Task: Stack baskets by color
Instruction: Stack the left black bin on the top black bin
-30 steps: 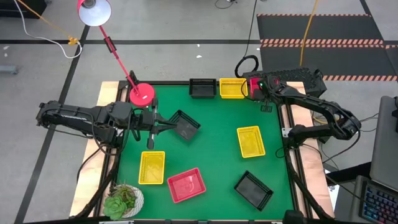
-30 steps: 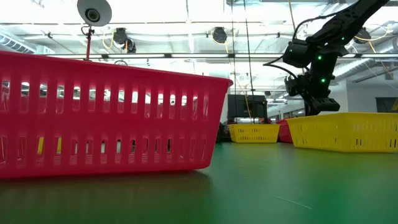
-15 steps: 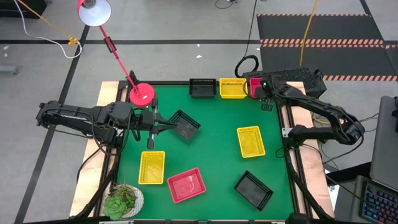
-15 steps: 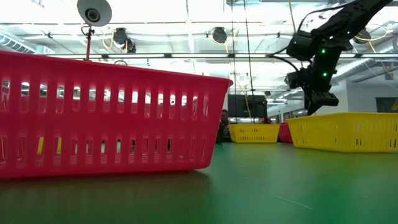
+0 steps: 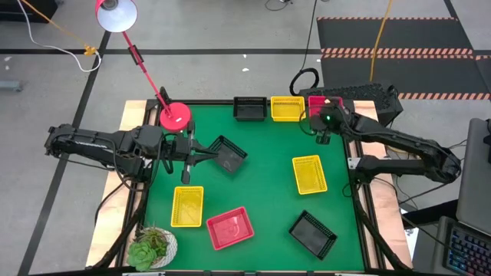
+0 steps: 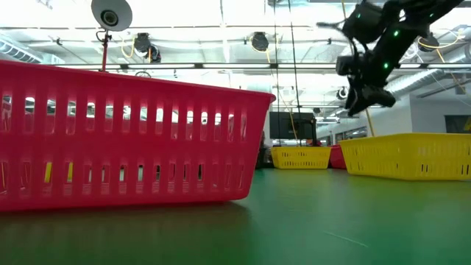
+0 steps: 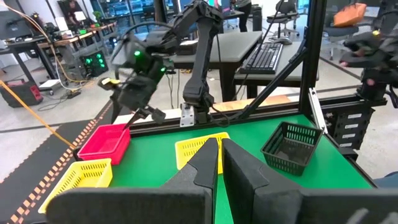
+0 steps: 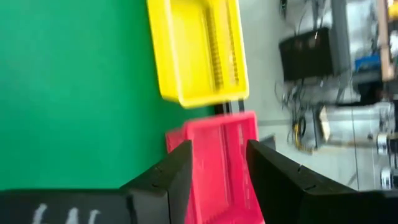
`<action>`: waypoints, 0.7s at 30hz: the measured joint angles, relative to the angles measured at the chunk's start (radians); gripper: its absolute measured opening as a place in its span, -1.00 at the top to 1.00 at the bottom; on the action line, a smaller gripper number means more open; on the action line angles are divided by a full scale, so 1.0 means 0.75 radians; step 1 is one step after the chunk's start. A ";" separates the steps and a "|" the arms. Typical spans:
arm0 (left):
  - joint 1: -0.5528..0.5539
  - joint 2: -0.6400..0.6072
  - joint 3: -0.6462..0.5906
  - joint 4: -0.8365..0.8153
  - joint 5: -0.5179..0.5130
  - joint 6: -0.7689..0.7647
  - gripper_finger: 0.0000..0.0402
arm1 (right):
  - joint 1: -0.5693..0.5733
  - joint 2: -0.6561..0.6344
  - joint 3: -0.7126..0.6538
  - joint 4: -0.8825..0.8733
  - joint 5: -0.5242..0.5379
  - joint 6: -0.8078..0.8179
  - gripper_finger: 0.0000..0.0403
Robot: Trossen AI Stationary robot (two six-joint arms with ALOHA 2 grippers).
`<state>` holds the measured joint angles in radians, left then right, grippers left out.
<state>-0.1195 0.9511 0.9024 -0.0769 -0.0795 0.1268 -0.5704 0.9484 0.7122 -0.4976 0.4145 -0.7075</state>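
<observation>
Two dark jointed arms, black cables, green indicator light on right arm [image 5: 399,142]

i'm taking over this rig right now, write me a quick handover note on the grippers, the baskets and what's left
Right gripper: open, empty, raised near the far right corner, beside the red basket there.
Left gripper: shut, raised high, clear of the black basket on the left side.
Far edge row: black basket, yellow basket, then the red one.
Loose on the mat: yellow baskets and, red basket, black basket.
Done: three colour spots started at the far edge.
Left: move the loose baskets onto their matching colours.
</observation>
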 joint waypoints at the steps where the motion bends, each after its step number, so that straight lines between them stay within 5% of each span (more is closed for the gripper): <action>1: 0.000 0.000 0.000 0.000 0.000 0.000 0.87 | 0.037 -0.014 0.002 0.000 0.000 0.014 0.29; 21: -0.002 0.000 0.000 -0.005 -0.020 -0.012 0.87 | 0.776 0.023 0.292 0.002 0.007 0.581 0.29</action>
<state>-0.1213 0.9508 0.9024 -0.0803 -0.0944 0.1181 0.0114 0.9656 0.9314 -0.4961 0.4196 -0.2718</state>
